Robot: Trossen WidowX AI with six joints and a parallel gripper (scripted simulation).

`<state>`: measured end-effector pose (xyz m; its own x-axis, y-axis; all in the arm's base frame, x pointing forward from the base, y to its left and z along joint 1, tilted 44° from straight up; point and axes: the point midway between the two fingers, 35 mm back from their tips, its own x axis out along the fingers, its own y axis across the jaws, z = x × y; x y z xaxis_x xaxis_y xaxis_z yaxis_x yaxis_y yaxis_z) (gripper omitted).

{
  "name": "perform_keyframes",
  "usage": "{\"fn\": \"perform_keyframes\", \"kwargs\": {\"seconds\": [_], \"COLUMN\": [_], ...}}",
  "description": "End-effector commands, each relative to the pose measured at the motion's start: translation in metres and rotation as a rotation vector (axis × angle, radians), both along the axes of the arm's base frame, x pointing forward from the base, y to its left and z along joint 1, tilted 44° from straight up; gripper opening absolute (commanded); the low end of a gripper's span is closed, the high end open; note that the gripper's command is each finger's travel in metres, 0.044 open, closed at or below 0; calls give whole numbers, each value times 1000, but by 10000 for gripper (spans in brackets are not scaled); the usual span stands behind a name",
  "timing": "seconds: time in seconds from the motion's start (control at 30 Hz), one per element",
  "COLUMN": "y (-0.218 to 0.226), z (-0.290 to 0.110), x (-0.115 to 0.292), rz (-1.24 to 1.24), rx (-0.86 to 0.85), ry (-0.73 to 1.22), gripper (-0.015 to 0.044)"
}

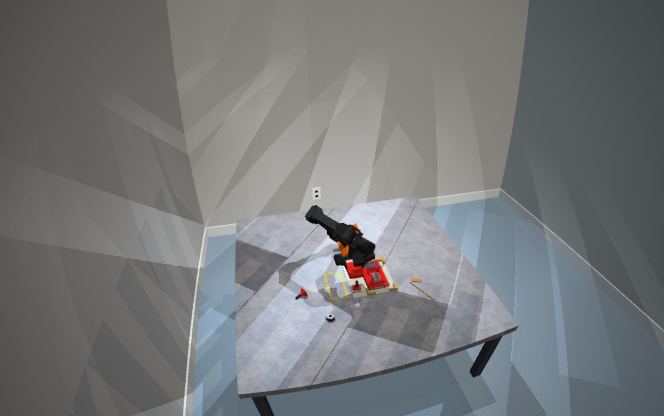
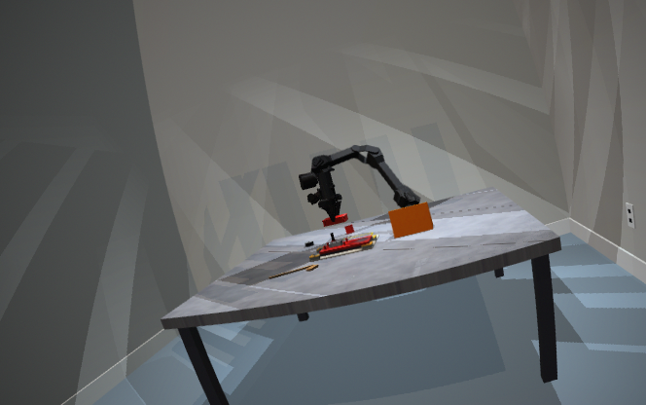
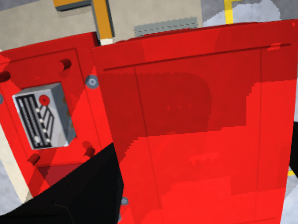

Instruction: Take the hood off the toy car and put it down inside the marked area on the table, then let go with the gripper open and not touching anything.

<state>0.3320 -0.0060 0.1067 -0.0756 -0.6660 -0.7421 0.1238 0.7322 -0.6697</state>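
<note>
Carry step: gripper (image 2: 334, 215) clenched on red hood (image 2: 335, 220), held in air above toy car (image 2: 346, 244), apart from it. Next, I'd judge: shift left over yellow marked area (image 1: 336, 285), lower, let go, lift off.

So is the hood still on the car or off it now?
Off. The hood hangs in the gripper, clear above the toy car and the table, not yet set down.

Arm (image 2: 384, 170) matte black, slim boxy links, rounded joints; separate orange block on table near arm.
</note>
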Motion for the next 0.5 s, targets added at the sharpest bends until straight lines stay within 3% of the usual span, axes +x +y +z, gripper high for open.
{"fn": "perform_keyframes", "kwargs": {"seconds": [0.0,0.47], "y": [-18,-60], "z": [17,59], "x": [-8,-35], "rz": [2,-4], "rx": [-6,-18], "ry": [6,8], "gripper": [0,0]}}
